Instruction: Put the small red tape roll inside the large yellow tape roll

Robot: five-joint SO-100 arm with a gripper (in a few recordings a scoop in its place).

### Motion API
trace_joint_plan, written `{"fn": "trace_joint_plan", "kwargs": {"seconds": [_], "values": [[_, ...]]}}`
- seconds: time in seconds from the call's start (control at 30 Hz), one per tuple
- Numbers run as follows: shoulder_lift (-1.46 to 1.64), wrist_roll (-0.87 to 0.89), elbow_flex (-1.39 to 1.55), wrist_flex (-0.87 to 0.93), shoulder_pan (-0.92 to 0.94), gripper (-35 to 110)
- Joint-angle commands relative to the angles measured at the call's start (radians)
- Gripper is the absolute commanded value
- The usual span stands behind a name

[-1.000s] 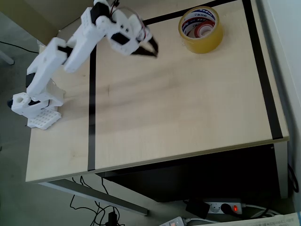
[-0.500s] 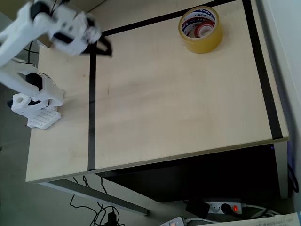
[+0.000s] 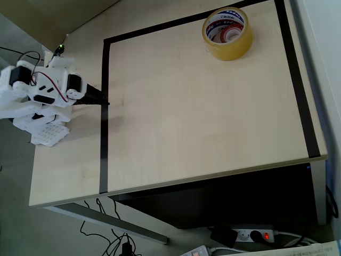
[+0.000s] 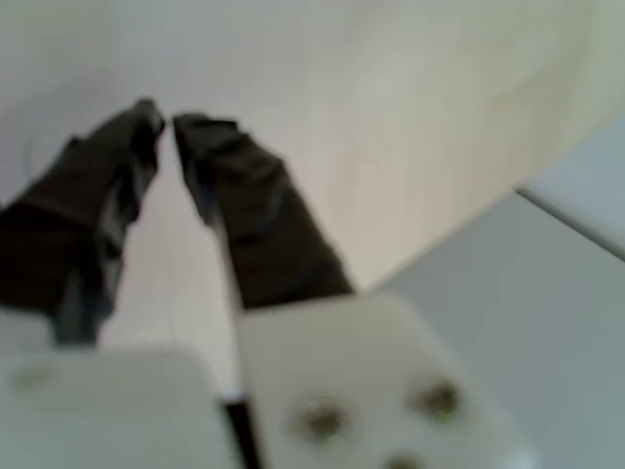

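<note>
Overhead view: small red tape roll (image 3: 232,34) sits inside the wide translucent yellow tape roll (image 3: 227,33); black pincer (image 3: 104,102), closed and empty, is still moving back toward the base. Nothing remains.

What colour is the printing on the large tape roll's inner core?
Blue on white, clearest in the overhead view of the large yellow tape roll.

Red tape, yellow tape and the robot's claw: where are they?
small red tape roll (image 3: 231,34), overhead view, its red rim.
large yellow tape roll (image 3: 236,50), overhead view, outer wall.
gripper (image 4: 166,119), wrist view, between fingertips.
</note>
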Motion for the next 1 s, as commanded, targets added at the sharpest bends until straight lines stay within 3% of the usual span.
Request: {"fn": "trace_joint_plan", "kwargs": {"seconds": [0.0,0.37,0.97], "values": [[0.058,0.041,0.049,0.02,-0.02,0],[0.06,0.067,0.115,0.06,-0.152,0],[0.06,0.061,0.117,0.06,-0.054,0]]}}
